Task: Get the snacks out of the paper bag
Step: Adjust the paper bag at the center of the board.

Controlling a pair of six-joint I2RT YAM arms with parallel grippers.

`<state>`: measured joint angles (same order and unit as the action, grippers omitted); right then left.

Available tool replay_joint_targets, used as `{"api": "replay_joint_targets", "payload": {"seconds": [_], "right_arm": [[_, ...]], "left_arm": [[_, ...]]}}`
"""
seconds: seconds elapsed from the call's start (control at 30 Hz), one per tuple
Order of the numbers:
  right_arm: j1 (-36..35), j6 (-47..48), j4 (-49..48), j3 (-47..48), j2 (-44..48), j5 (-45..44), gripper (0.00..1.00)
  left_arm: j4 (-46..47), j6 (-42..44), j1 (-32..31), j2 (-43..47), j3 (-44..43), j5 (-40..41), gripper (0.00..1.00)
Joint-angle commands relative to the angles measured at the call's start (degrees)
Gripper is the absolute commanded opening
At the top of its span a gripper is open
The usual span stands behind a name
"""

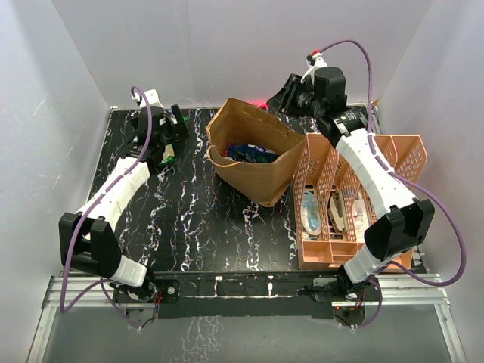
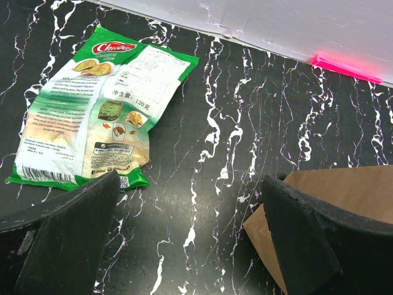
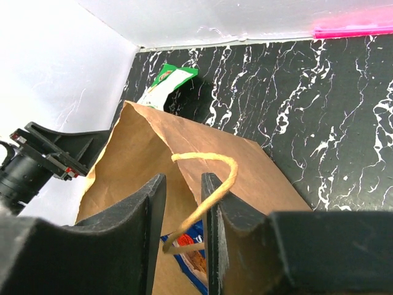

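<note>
The brown paper bag (image 1: 261,170) stands open in the middle of the table, with blue and green snack packets (image 1: 249,153) inside. One green-white packet (image 2: 98,110) lies flat on the table beyond my left gripper (image 2: 190,203), which is open and empty; it also shows in the top view (image 1: 168,155). The bag's corner (image 2: 350,190) is by its right finger. My right gripper (image 3: 183,209) is at the bag's far rim (image 3: 184,132), jaws a narrow gap apart. The twine handle (image 3: 212,178) lies across its right finger. A blue packet (image 3: 191,246) shows below.
A salmon-pink perforated organiser (image 1: 393,159) with pale items stands right of the bag, under my right arm. White walls close the back and sides. A pink strip (image 2: 347,67) lies at the back wall's foot.
</note>
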<state>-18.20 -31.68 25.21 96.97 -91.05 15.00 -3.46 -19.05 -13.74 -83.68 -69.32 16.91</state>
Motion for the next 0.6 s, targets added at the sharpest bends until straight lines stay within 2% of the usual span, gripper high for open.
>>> {"api": "replay_joint_targets", "payload": {"seconds": [0.0, 0.1, 0.17, 0.4, 0.57], "right_arm": [[0.4, 0.6, -3.4, 3.2, -1.2, 1.5, 0.29], [0.4, 3.4, -2.7, 6.0, -3.0, 1.2, 0.13], [0.4, 5.4, -2.7, 8.9, -4.7, 2.7, 0.08], [2.1, 10.5, -1.8, 22.8, -13.4, 6.1, 0.08], [7.5, 9.2, -2.6, 34.5, -21.1, 14.3, 0.08]], "left_arm": [[0.5, 0.5, -0.3, 2.6, 0.1, 0.1, 0.98], [0.3, 0.5, -0.3, 2.6, 0.0, 0.0, 0.98], [0.2, 0.3, -0.2, 2.6, -0.1, 0.0, 0.99], [0.3, 0.4, -0.3, 3.0, 0.0, -0.1, 0.98], [0.3, 0.4, -0.3, 2.2, -0.2, -0.4, 0.98]]}}
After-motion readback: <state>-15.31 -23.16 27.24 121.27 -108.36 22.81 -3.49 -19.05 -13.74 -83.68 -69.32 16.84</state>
